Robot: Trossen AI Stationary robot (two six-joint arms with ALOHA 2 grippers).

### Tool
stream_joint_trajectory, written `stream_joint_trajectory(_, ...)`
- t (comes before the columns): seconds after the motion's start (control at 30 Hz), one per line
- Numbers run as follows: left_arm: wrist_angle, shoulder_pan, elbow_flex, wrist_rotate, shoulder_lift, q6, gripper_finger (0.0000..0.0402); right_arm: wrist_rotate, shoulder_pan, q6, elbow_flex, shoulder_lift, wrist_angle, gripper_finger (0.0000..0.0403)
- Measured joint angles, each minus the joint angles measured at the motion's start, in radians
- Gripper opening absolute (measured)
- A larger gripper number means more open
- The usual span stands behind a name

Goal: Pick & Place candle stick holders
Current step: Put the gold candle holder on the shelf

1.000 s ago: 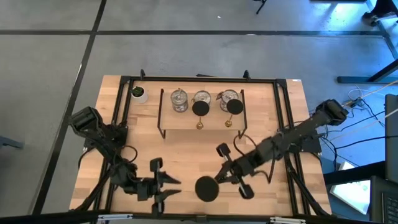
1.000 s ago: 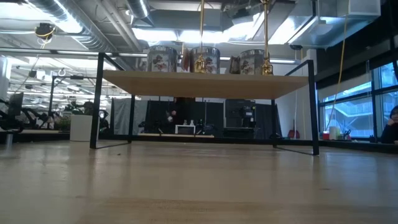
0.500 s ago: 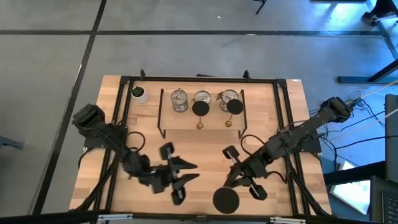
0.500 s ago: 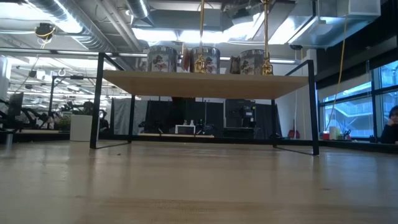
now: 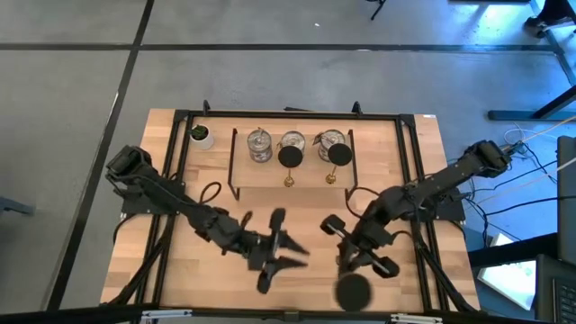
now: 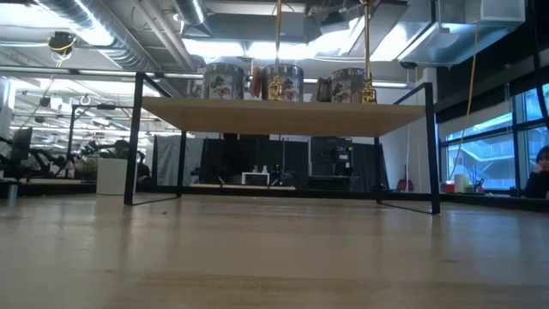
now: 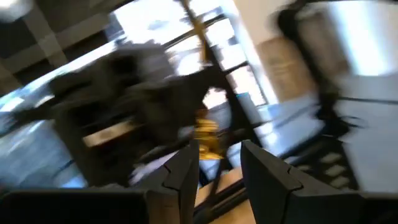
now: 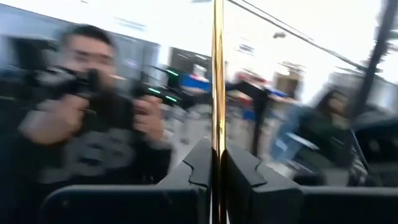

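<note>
My right gripper [image 5: 352, 267] is near the table's front edge, right of the middle, shut on a gold candle stick whose dark round disc [image 5: 354, 291] faces up. Its stem [image 8: 217, 81] shows between the fingers in the right wrist view. My left gripper [image 5: 295, 252] is open and empty just to its left, pointing toward it. Two more gold sticks [image 5: 290, 158] [image 5: 338, 157] stand on their small feet on the rack's wooden shelf [image 5: 270, 171]. Three silvery cups [image 5: 259, 144] [image 5: 292, 140] [image 5: 330, 139] stand behind them. My right gripper pinches the candle stick's slim gold stem [image 8: 217, 134] between its two fingers, which lie across it. The stem stands upright out of the hold, with the disc end on top. The part of the stick below the fingers shows in the left wrist view.
A small white pot with a green plant [image 5: 201, 136] stands at the far left corner. The black wire rack [image 6: 283, 116] carries the shelf over the table's far half. A black frame [image 5: 171, 180] runs round the table. A person [image 8: 93, 124] stands beyond the table's near side.
My right gripper has carried the candle stick toward the table's right and near edges, with the disc still on top. My left gripper, still open, has gone toward the table's right, following the right gripper, and a little toward the far edge.
</note>
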Motion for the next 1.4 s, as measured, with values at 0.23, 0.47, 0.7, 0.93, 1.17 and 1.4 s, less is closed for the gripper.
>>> stream_joint_trajectory(0.23,0.037,-0.106,-0.001,-0.016,-0.001,0.278,0.0113,-0.063,0.005,0.090,0.000,0.003,0.019,0.0023)
stream_joint_trajectory(0.47,0.107,-0.135,-0.001,-0.195,0.003,0.321,0.0113,0.000,-0.069,0.102,0.000,0.075,0.046,0.0023)
stream_joint_trajectory(0.7,0.102,-0.086,-0.001,-0.171,0.003,0.214,0.0113,0.086,-0.152,0.149,0.000,0.128,0.042,0.0023)
stream_joint_trajectory(0.93,0.101,-0.061,-0.001,-0.183,0.003,0.178,0.0114,0.087,-0.158,0.144,0.000,0.141,0.044,0.0023)
stream_joint_trajectory(1.17,0.095,-0.062,-0.002,-0.259,0.003,0.128,0.0114,0.225,-0.144,0.090,0.000,0.141,0.005,0.0023)
stream_joint_trajectory(1.4,0.090,-0.073,-0.002,-0.248,0.003,0.095,0.0114,0.576,-0.068,-0.065,0.000,0.140,-0.003,0.0023)
